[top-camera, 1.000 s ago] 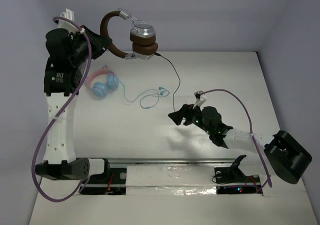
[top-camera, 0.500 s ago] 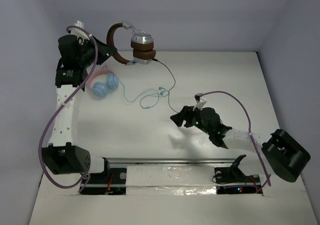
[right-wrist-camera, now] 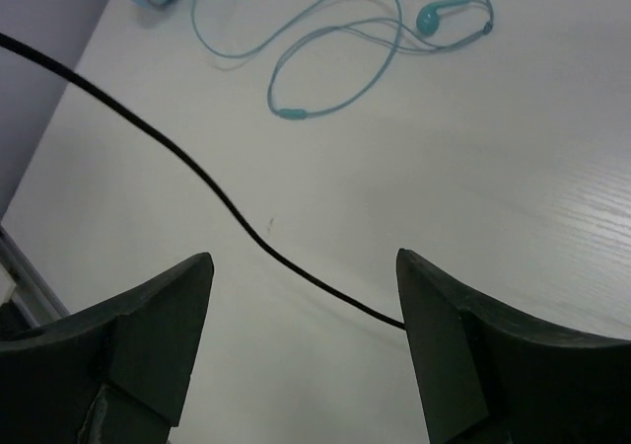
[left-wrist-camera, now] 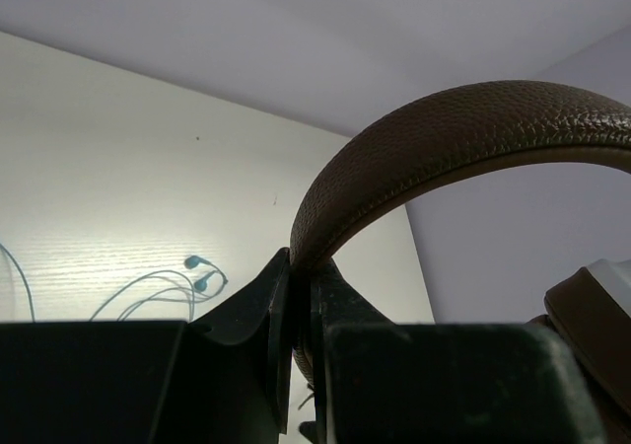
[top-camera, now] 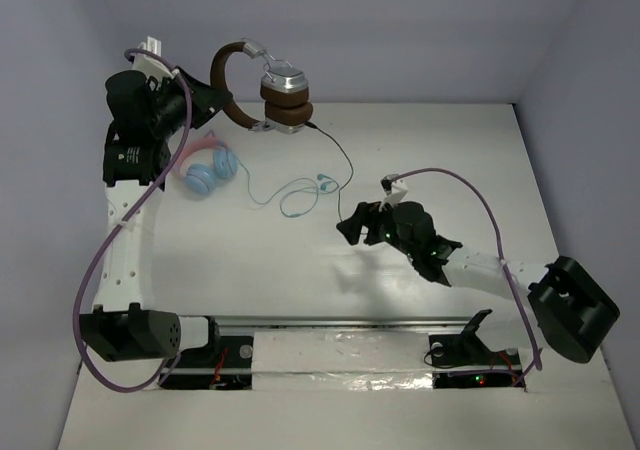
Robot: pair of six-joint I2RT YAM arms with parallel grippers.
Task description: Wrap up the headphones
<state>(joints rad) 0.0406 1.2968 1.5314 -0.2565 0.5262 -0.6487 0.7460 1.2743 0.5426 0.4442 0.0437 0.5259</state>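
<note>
The over-ear headphones [top-camera: 286,92], with a grained brown leather-look headband, stacked brown ear pads and silver cups, are held up over the far left part of the white table [top-camera: 450,150]. The left gripper [top-camera: 214,101] is clamped on the headband: in the left wrist view its two black fingers [left-wrist-camera: 278,296] press against either side of the curved band, and one brown pad shows at the right edge.

A thin black cable [top-camera: 345,166] leaves the lower cup and curves down across the table to the right gripper [top-camera: 352,228]. That gripper's dark, wedge-shaped fingers [right-wrist-camera: 163,316] stand wide apart. The cable [right-wrist-camera: 227,202] runs slack through the gap between them and goes out of sight at the inner edge of one finger; whether it touches that finger cannot be told.

Thin teal earbuds [top-camera: 300,195] lie looped on the table, between the cable and the pink-and-blue cat-ear headphones [top-camera: 207,170], which lie flat under the left arm.
</note>
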